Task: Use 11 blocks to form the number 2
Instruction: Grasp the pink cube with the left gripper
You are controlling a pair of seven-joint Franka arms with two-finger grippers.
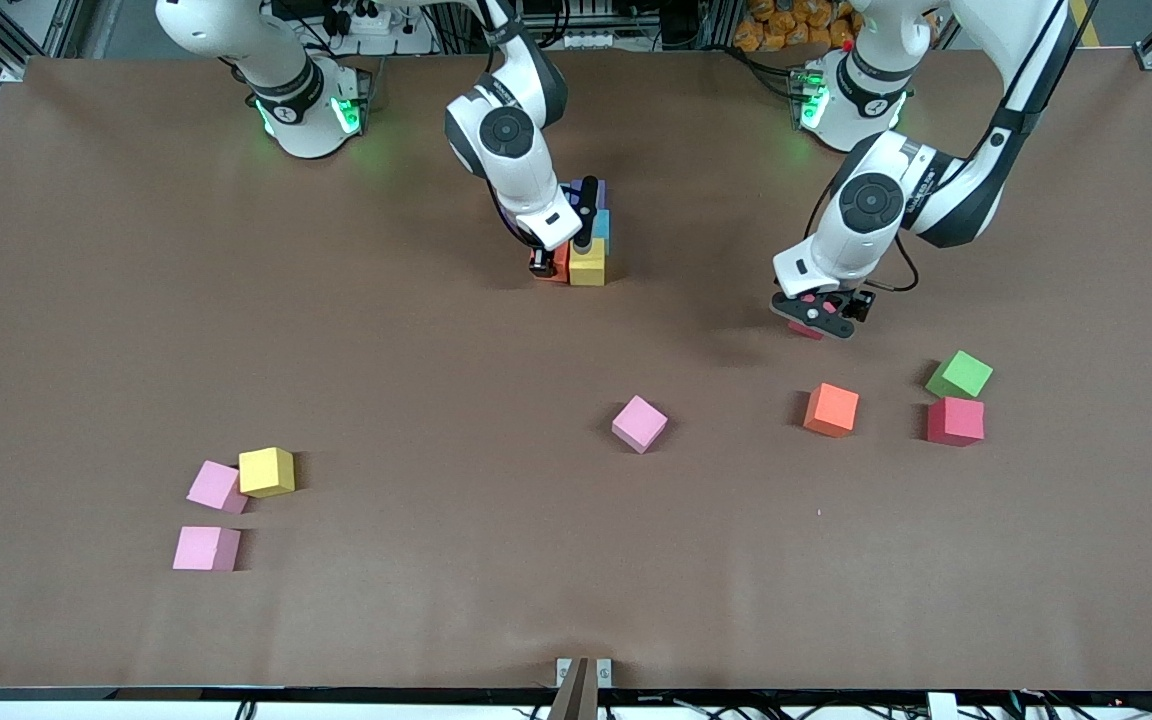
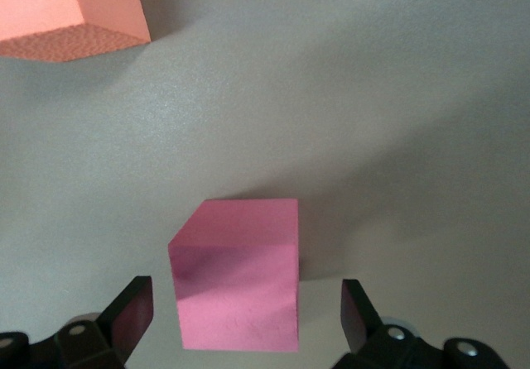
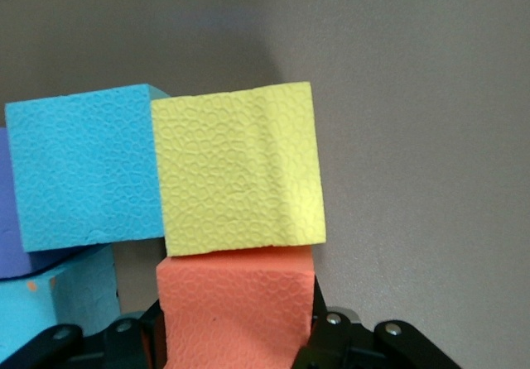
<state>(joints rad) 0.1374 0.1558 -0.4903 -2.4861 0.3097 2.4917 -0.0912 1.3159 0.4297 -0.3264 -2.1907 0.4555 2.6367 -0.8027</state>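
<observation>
Brown desk [image 1: 436, 350], both arm bases along its edge farthest from the front camera.

Landmark: the partly built number 2 [image 1: 588, 240], a cluster of touching cubes between the two bases. Visible in it: purple cube [image 1: 597, 192], cyan-blue cube [image 1: 602, 228], yellow cube [image 1: 588, 265], orange cube [image 1: 558, 262].

Right hand [image 1: 542, 262]: down at the cluster, fingers clamped on the orange cube, which sits against the yellow one (right wrist view).

Left hand [image 1: 820, 318]: low over the desk, toward the left arm's end from the cluster. Fingers [image 2: 128, 319] spread wide on either side of a rose-red cube [image 2: 238, 290], not touching it.

Loose cubes, all nearer the front camera than the cluster:
- pink cube [image 1: 639, 423], almost straight below it in the front view;
- second orange cube [image 1: 831, 409], green cube [image 1: 959, 375], deep red cube [image 1: 955, 421], toward the left arm's end;
- second yellow cube [image 1: 266, 471] touching a pink one [image 1: 216, 486], another pink cube [image 1: 206, 548] just nearer the camera, toward the right arm's end.
</observation>
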